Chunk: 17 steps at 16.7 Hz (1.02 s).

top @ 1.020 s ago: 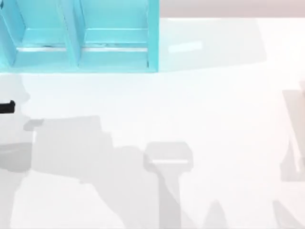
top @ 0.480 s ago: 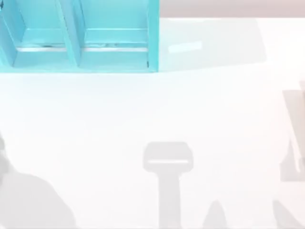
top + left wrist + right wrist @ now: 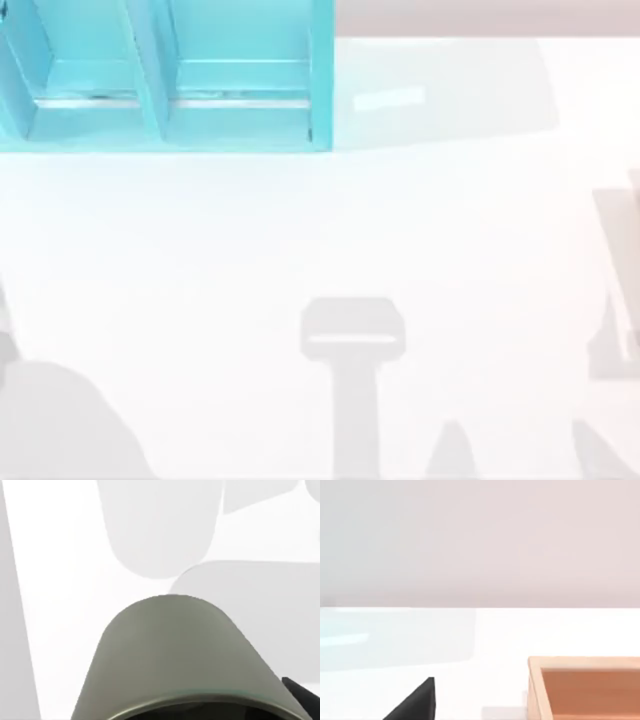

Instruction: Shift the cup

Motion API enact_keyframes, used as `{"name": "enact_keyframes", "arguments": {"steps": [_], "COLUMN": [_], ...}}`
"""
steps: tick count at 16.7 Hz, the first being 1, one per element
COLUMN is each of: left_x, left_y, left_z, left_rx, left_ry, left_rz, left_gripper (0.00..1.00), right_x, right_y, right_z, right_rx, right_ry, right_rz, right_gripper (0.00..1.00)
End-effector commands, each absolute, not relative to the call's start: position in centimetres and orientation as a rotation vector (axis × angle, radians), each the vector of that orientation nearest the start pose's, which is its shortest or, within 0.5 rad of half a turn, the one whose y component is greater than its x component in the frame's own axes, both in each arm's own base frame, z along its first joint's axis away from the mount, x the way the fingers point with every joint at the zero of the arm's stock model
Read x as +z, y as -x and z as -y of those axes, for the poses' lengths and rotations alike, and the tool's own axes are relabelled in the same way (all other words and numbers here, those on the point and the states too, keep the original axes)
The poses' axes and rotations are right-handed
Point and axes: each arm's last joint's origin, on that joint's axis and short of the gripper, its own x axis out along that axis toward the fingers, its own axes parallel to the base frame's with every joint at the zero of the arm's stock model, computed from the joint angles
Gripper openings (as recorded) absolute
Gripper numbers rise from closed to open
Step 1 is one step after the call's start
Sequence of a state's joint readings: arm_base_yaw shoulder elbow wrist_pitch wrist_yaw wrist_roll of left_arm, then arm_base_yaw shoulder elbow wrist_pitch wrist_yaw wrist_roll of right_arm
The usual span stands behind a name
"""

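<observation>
Olive-grey cup [image 3: 180, 655] close under left wrist camera, above white table [image 3: 400, 230]

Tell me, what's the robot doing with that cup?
The cup sits right up close under the left arm's wrist camera, above the white table, so that arm seems to be handling it. A blue shelf stands at the table's far left. The right arm's camera looks across the table past a wooden box.

The left gripper's dark finger [image 3: 302, 692] sits right against the cup [image 3: 185, 650], close under the left wrist. One dark fingertip [image 3: 415, 702] of the right gripper hangs low over the table [image 3: 485, 690].
</observation>
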<state>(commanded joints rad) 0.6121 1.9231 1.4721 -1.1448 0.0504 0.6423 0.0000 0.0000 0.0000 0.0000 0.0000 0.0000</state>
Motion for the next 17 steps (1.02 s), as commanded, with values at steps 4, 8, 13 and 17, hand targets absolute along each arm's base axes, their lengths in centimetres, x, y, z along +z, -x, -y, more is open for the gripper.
{"name": "enact_keyframes", "arguments": {"steps": [4,8,13,17], "left_x": [15.7,14.5,14.5,14.5], "left_y": [-29.6,-29.4,-29.4,-29.4], "left_z": [-21.5,-21.5,-21.5,-21.5], "left_rx": [-0.052,-0.057,-0.057,-0.057], "left_ry": [0.020,0.026,0.026,0.026], "left_rz": [-1.550,-1.557,-1.557,-1.557], "left_gripper": [0.00,0.00,0.23,0.53], "right_x": [16.0,16.0,16.0,16.0], "right_y": [-10.6,-10.6,-10.6,-10.6], "right_z": [0.1,0.1,0.1,0.1], "right_rx": [0.000,0.000,0.000,0.000], "right_ry": [0.000,0.000,0.000,0.000], "right_rz": [0.000,0.000,0.000,0.000], "right_gripper": [1.00,1.00,1.00,1.00]}}
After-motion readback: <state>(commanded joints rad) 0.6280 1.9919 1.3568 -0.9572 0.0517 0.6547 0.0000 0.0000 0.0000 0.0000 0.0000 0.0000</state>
